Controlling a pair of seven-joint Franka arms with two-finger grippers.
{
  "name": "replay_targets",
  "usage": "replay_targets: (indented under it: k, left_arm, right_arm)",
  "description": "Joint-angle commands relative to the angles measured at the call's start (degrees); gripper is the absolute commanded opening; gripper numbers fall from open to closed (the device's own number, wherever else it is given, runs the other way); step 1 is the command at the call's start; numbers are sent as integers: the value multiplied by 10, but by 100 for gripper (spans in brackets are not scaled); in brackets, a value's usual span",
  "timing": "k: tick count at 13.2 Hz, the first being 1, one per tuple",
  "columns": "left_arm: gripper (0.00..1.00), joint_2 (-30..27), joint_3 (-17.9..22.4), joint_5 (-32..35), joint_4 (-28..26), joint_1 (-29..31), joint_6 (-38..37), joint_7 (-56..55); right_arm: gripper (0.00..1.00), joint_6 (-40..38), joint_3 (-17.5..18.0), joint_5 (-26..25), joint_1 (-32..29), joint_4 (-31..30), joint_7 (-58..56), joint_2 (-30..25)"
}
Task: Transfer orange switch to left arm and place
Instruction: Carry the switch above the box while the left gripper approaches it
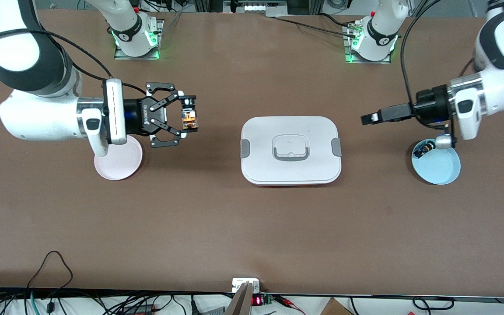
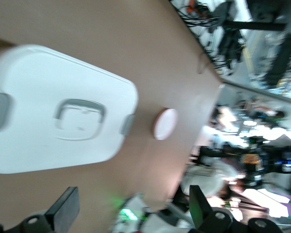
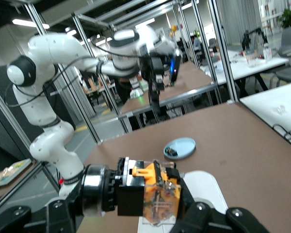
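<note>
My right gripper (image 1: 189,114) is shut on the orange switch (image 1: 188,117) and holds it in the air over bare table between the pink plate (image 1: 118,162) and the white box (image 1: 290,151). In the right wrist view the orange switch (image 3: 157,194) lies sideways between the pads, with its black body and metal collar sticking out. My left gripper (image 1: 368,118) is open and empty, in the air beside the box toward the left arm's end, pointing at the box. Its two fingers (image 2: 63,213) stand wide apart in the left wrist view, where the box (image 2: 58,111) also shows.
A blue plate (image 1: 436,165) toward the left arm's end holds a small blue-and-black switch (image 1: 422,149), partly under the left wrist. The blue plate (image 3: 179,148) also shows in the right wrist view. The pink plate lies partly under the right wrist. Wide bare table lies nearer the front camera.
</note>
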Motion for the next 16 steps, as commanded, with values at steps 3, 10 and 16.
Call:
replay_targets:
  k: [3,10,16]
  left_arm:
    - [100,-1,-69,-182,-44,-8,76,-7]
    - [100,21,-202,-349,-7,-80,378,1]
    - [100,88,-212,-409,75,-128,456,4]
  right_arm:
    - [29,28,-2,94,32,-8,-36,10]
    - [29,48,-2,124,66,-11,-59,37]
    - [29,69,-2,135,77,-11,-59,36]
